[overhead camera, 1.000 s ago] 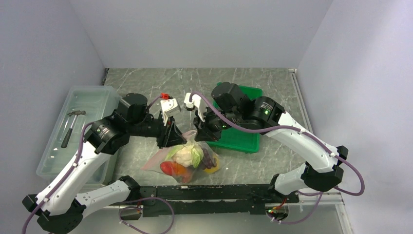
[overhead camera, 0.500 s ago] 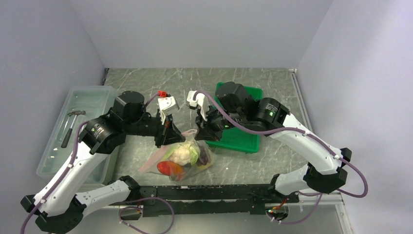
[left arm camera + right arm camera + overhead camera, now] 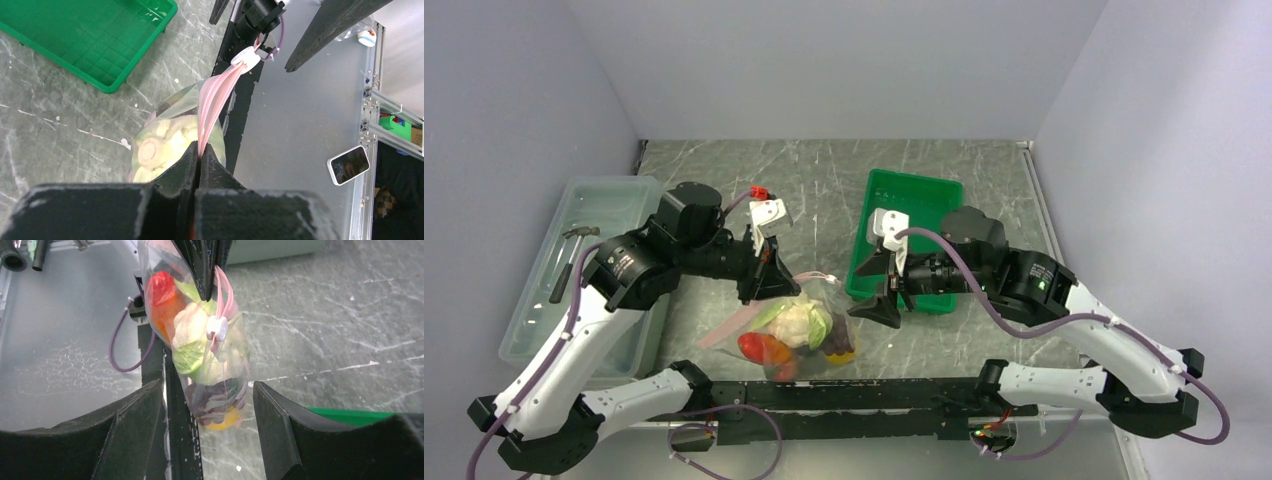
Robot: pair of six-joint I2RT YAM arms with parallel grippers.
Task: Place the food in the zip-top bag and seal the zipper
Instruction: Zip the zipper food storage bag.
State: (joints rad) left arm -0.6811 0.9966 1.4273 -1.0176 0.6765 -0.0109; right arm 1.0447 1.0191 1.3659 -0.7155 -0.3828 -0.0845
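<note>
Left gripper (image 3: 199, 150) is clamped shut on the zipper (image 3: 214, 95), with the pink strip pinched between the jaws. The zip-top bag (image 3: 799, 325) is held by that strip near the front edge of the table (image 3: 824, 170), left of the green tray (image 3: 924, 200), food (image 3: 192, 335) inside. Right gripper (image 3: 207, 386) is spread wide, nothing gripped, positioned clear of the bag.

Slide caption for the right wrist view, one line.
Left hand pinches the zipper of the bag of food; open right hand faces it.
</note>
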